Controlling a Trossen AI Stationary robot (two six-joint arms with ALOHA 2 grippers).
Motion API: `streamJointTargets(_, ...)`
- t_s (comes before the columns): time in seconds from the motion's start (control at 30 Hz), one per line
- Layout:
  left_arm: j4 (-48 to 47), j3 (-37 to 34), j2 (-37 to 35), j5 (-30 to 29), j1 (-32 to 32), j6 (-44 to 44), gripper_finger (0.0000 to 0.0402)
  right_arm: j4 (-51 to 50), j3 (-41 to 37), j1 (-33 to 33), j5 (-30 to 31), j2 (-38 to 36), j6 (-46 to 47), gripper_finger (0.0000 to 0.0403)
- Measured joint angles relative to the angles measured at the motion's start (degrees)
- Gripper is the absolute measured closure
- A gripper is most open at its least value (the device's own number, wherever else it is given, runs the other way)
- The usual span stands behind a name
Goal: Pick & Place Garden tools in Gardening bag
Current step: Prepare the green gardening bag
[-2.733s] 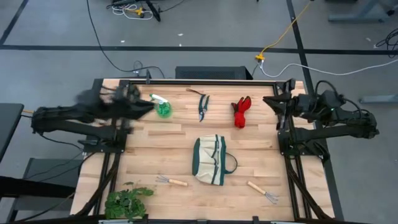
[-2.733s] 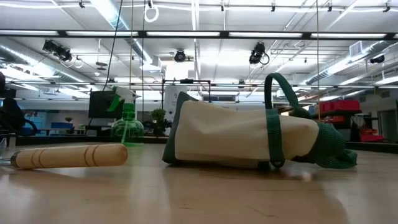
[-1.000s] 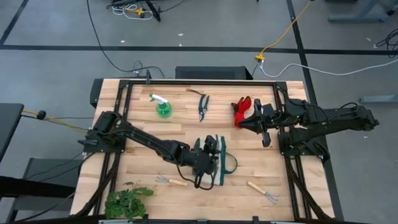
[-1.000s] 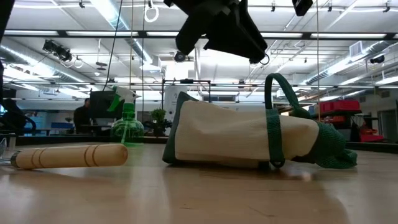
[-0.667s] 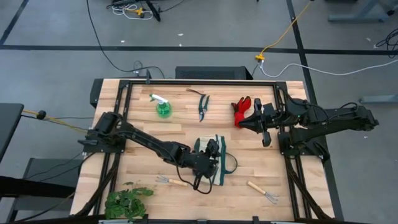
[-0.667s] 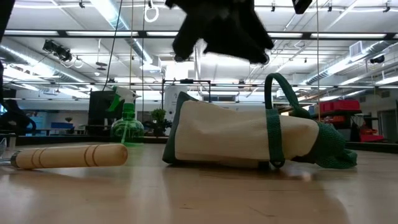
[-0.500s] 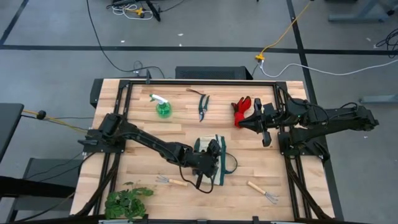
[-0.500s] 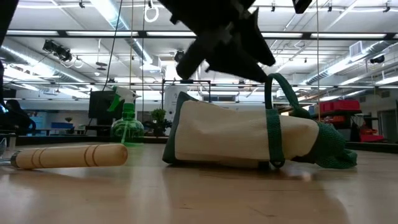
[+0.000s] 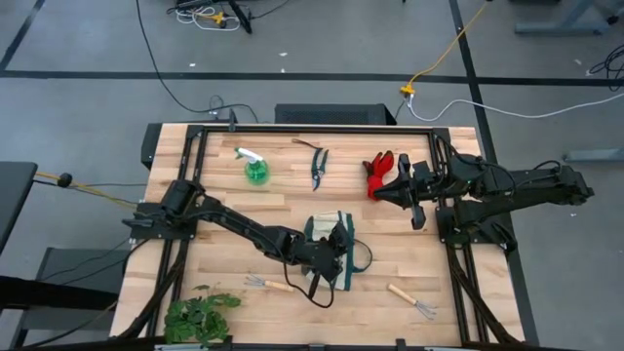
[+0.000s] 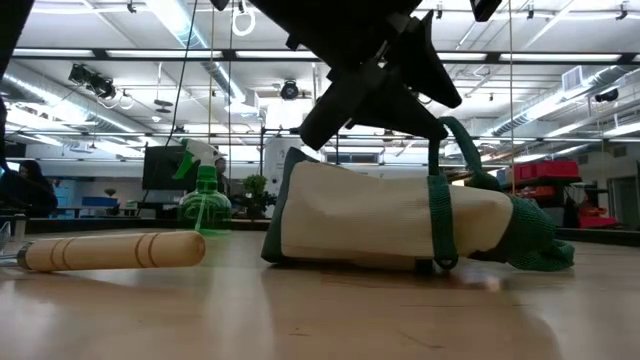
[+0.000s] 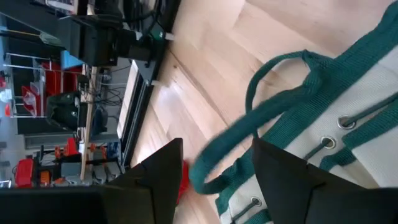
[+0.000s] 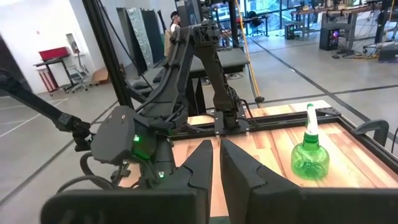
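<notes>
- Gardening bag (image 9: 329, 251) lies on its side mid-table; the low view shows its cream side panel (image 10: 360, 225).
- Left gripper (image 9: 332, 243) is over the bag, fingers (image 11: 283, 180) apart, a green handle loop (image 11: 273, 109) between them, ungripped.
- Bag contents cannot be seen.
- Right gripper (image 9: 387, 192), fingers nearly together and empty, sits beside the red gloves (image 9: 376, 173).

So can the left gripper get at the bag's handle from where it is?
Probably yes: the left gripper hangs open right over the bag, its handle loop lying between the fingers, nothing blocking.
</notes>
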Motion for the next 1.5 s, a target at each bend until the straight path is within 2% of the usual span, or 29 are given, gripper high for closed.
streamJointTargets(0.5, -0.31, 0.00, 0.00, 8.75, 2.20, -4.82, 0.0202, 0.03, 0.02, 0.00, -0.07, 0.00, 0.54, 0.0369)
streamJointTargets(0.83, -0.71, -0.02, 0.69, 12.25, 3.60, -4.39, 0.0203, 0.04, 0.02, 0.00, -0.07, 0.00, 0.53, 0.0369)
streamJointTargets(1.0, -1.47, -0.10, 2.16, 11.91, 3.56, -4.20, 0.0209, 0.05, 0.04, -0.01, -0.08, 0.00, 0.51, 0.0369)
streamJointTargets(1.2, 0.66, -0.09, 2.51, 9.05, 3.33, -3.34, 0.0253, 0.05, 0.07, 0.00, -0.07, 0.00, 0.51, 0.0369)
streamJointTargets(1.5, 0.54, -0.07, 2.51, 7.52, 3.01, -1.65, 0.0381, 0.03, 0.07, 0.00, 0.00, 0.00, 0.49, 0.0369)
